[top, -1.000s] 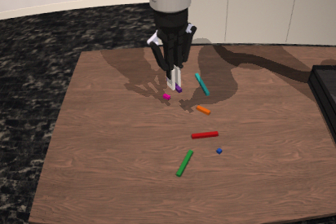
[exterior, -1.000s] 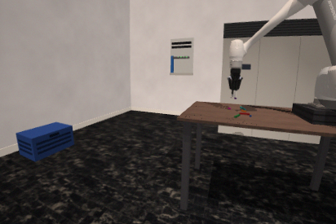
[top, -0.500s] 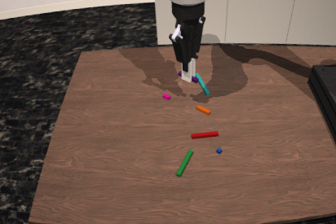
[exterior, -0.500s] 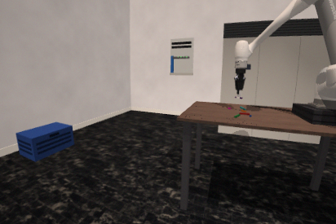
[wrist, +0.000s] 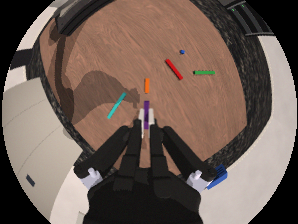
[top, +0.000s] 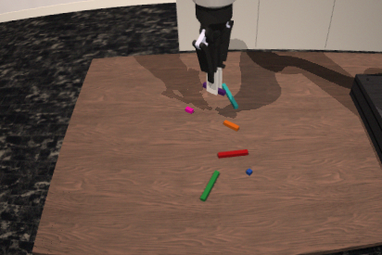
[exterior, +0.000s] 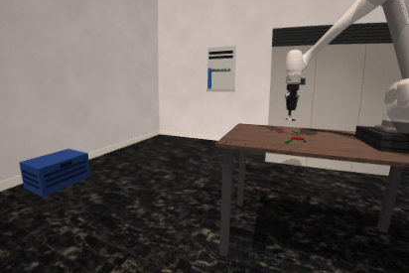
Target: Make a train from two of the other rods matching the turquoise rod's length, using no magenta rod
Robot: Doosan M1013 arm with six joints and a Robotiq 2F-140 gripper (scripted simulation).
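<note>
Dark mottled flooring runs under a wooden table (top: 116, 162) set before pale walls and cabinet panels; a blue crate (exterior: 55, 171) sits on the floor by the left wall, a chart (exterior: 220, 68) hangs on the far wall, and a black block (top: 371, 102) rests at the table's right edge.

Above the table's far half the gripper (top: 214, 87) hangs clamped on the purple rod (top: 214, 89), which is clear of the wood and pokes out on both sides of the white fingertips.

Taking the purple rod as the landmark: the turquoise rod (top: 230, 95) lies just to its right, slanting toward the camera. The magenta rod (top: 189, 109) is nearer the camera and to the left. The orange rod (top: 231, 125) lies nearer the camera, a little right. Farther toward the camera comes the red rod (top: 233, 153), then the small blue rod (top: 248, 172) and the green rod (top: 210, 185), all apart from each other.

The arm's shadow falls across the table's far side.
</note>
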